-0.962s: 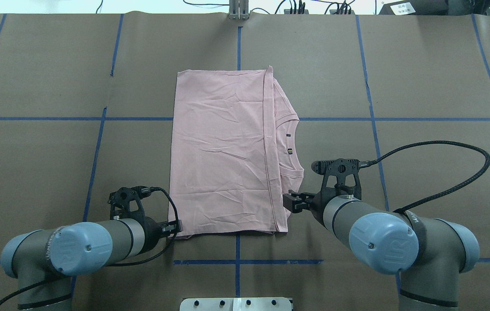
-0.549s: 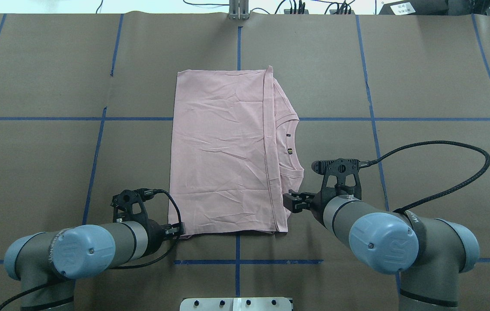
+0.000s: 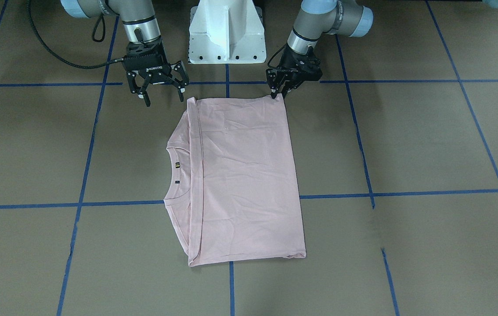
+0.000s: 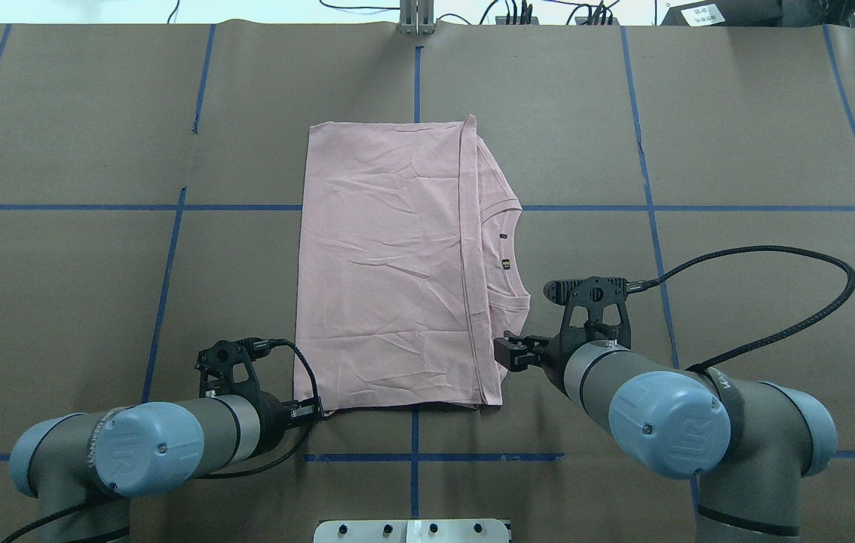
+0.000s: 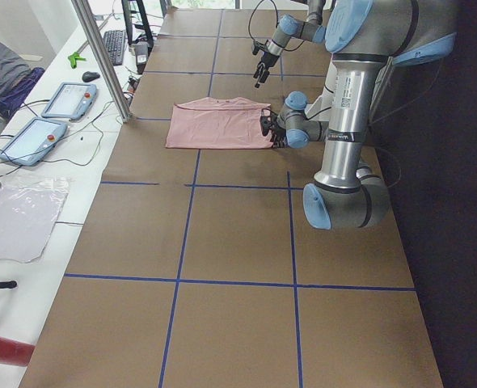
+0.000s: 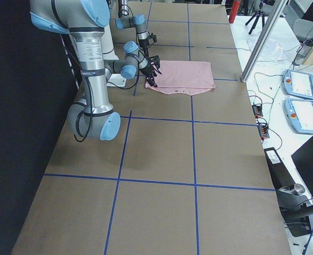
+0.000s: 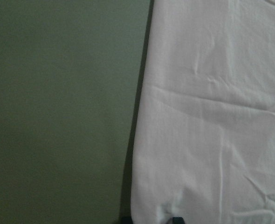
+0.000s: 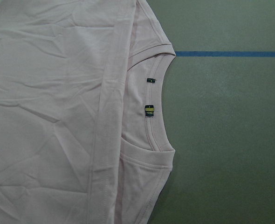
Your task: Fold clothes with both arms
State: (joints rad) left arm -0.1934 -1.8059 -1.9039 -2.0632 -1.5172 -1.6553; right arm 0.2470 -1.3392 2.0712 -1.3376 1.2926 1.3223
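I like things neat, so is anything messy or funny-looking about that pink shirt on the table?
Nothing is torn or spilled. The shirt lies folded but crinkly, and its collar pokes out past the folded-over edge on the robot's right side, so the fold looks uneven.

overhead looks forward-down; front view faces back; side views from table [image 4: 58, 113] ends; wrist cams close on t-shirt [image 8: 58, 116].

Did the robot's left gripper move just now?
Yes. In the overhead view the left gripper has slid back toward the robot, closer to the blue tape line.
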